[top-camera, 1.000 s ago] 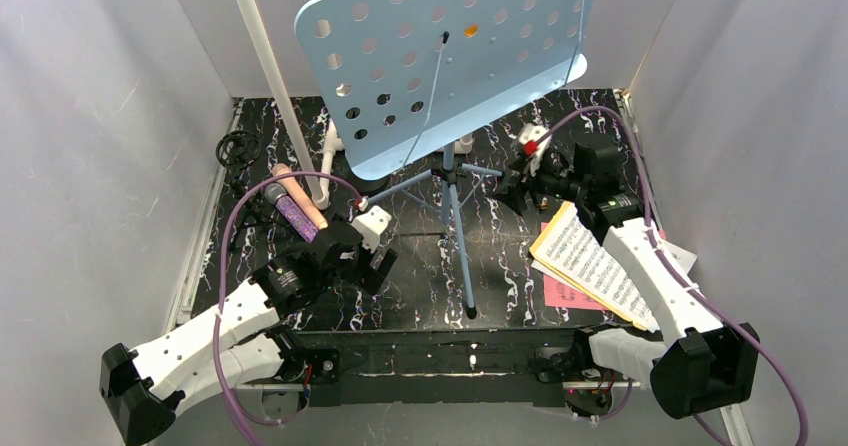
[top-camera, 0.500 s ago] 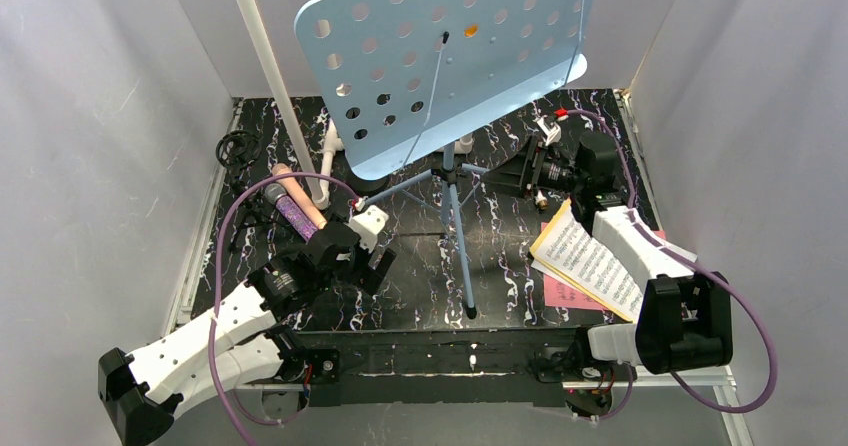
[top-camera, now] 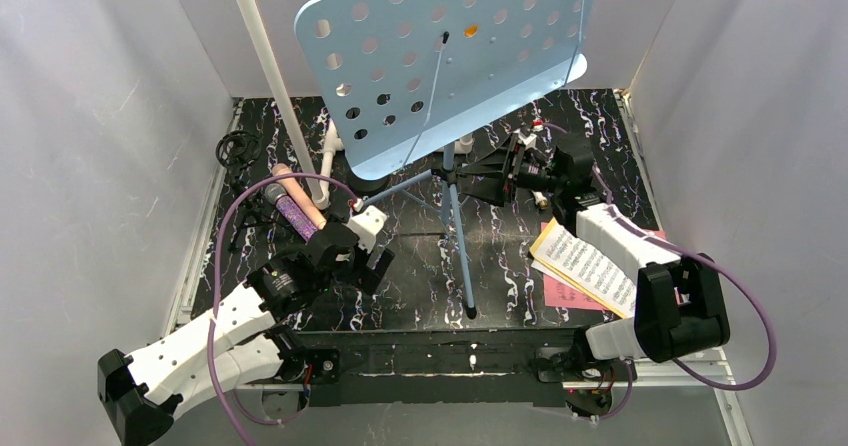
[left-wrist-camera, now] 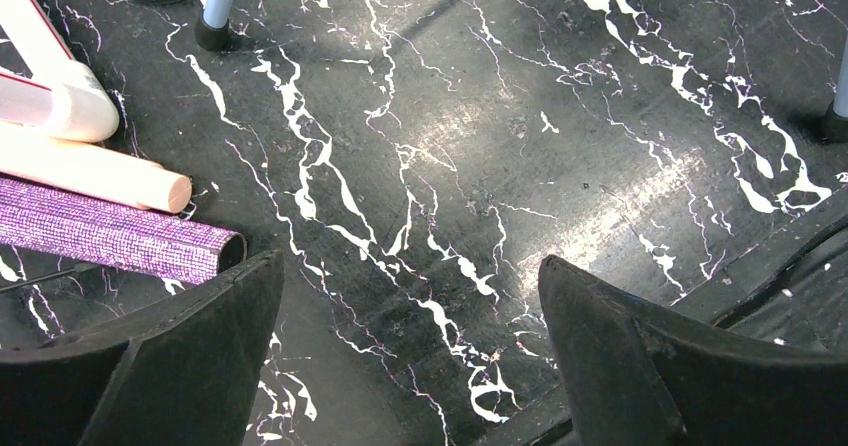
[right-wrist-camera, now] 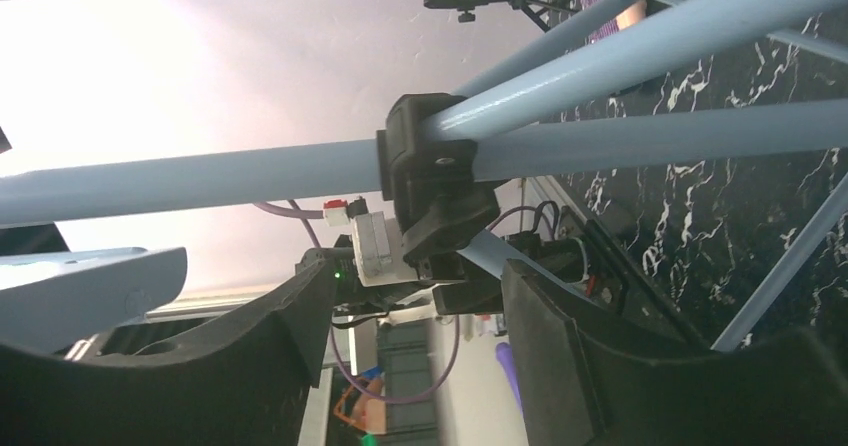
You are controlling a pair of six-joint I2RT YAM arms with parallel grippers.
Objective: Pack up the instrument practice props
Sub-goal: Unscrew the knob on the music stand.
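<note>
Marbled surface: right tool parted facing stand hub, left tool wide; light-blue rack could be toppled by off-centre closing.

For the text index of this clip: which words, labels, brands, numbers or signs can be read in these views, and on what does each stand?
No text can be read in any view.
White sheet-music page: printed staves and notes, too small to read.
Pink page: no print visible on the part that shows.
Light-blue music rack: holes only, no lettering seen.
Right wrist view: background items too blurred to read.
</note>
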